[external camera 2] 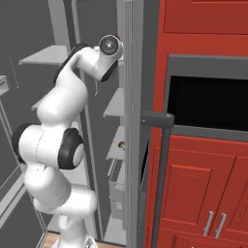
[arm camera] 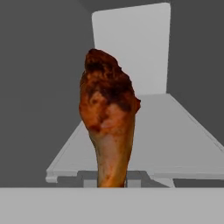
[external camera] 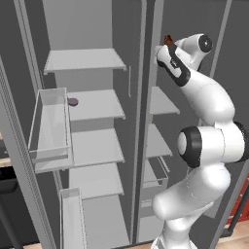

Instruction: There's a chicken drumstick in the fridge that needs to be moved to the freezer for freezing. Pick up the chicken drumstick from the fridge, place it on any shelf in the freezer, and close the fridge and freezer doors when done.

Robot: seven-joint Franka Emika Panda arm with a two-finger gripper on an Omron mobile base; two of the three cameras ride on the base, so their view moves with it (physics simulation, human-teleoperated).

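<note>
My gripper (arm camera: 111, 183) is shut on the thin bone end of the chicken drumstick (arm camera: 109, 113), whose brown meaty end points away from the hand. Behind and below the drumstick lies a pale grey shelf (arm camera: 175, 140) with a white back wall. In the left base view the gripper (external camera: 168, 44) is raised high at the top of the narrower right compartment, and a brown tip of the drumstick (external camera: 168, 39) shows above the hand. Both doors stand open.
The wide left compartment has several grey shelves (external camera: 95, 104), one bearing a small dark object (external camera: 73, 101). Clear door bins (external camera: 48, 121) hang on the open left door. An open door's edge (external camera 2: 131, 121), red cabinets (external camera 2: 203, 193) and a dark oven window (external camera 2: 208, 101) lie to the right.
</note>
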